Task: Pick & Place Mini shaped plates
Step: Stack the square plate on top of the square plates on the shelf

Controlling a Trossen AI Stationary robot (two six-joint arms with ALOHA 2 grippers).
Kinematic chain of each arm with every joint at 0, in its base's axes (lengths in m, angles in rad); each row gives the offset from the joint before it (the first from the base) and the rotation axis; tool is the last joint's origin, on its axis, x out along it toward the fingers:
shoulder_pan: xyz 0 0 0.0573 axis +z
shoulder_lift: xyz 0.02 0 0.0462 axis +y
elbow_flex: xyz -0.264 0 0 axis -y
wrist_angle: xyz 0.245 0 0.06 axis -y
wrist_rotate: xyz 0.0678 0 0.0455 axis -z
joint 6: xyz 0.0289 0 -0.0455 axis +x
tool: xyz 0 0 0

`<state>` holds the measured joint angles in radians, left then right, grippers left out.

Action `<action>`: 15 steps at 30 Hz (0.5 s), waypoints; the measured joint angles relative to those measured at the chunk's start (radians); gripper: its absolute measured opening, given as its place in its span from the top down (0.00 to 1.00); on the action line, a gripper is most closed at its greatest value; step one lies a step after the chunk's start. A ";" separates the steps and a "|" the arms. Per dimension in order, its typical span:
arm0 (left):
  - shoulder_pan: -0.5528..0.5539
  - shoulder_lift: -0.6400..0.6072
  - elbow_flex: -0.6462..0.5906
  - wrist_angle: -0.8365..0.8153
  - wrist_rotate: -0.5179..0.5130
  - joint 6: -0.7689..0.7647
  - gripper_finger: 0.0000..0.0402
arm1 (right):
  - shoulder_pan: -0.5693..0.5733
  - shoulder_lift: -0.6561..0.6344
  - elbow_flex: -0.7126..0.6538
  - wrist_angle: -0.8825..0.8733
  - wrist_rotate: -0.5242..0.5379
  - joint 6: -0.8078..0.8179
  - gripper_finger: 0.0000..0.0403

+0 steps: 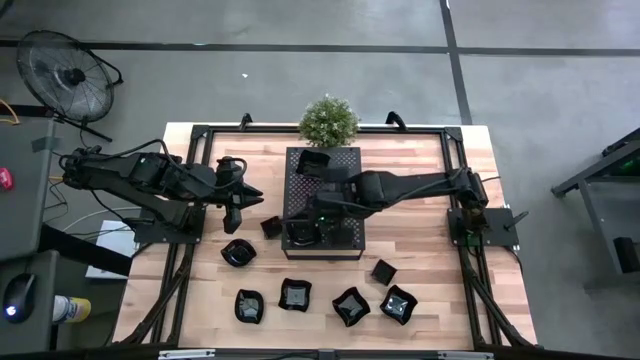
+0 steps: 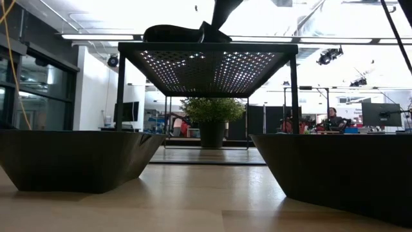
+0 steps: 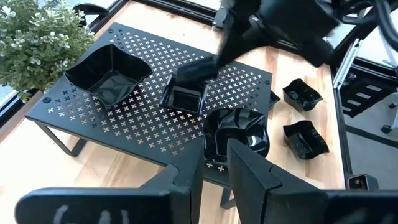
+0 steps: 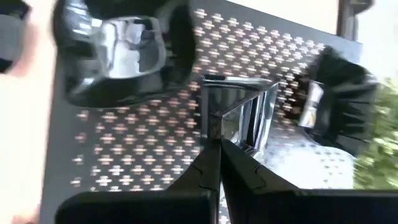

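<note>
Left gripper (image 1: pixel 243 197): hovering left of the perforated tray (image 1: pixel 345 235), fingers slightly parted, gripping nothing.
Right gripper (image 4: pixel 217 144): over the tray, fingers clamping shut on the small square plate (image 3: pixel 185 98)'s rim.
Plate: held tilted just above the tray, open side facing up; long axis unclear.
Hidden: the arm is covering the tray's middle from above.
Other plates: seven (image 1: pixel 295 295) lying on the table (image 1: pixel 420 260).

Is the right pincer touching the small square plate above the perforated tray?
Touching: the right wrist view shows the right pincer shut on the square plate's rim, above the tray.
</note>
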<state>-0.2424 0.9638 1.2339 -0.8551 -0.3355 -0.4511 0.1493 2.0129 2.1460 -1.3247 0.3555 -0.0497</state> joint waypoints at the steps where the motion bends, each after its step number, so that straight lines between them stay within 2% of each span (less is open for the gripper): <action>1: 0.000 0.000 0.000 0.000 0.000 0.000 0.83 | 0.001 0.000 0.000 0.002 -0.018 0.000 1.00; 15: 0.000 0.000 0.000 -0.001 0.006 0.000 0.83 | -0.012 0.004 0.000 0.073 -0.041 -0.021 1.00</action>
<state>-0.2424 0.9642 1.2339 -0.8559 -0.3290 -0.4511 0.1374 2.0171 2.1460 -1.2512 0.3146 -0.0712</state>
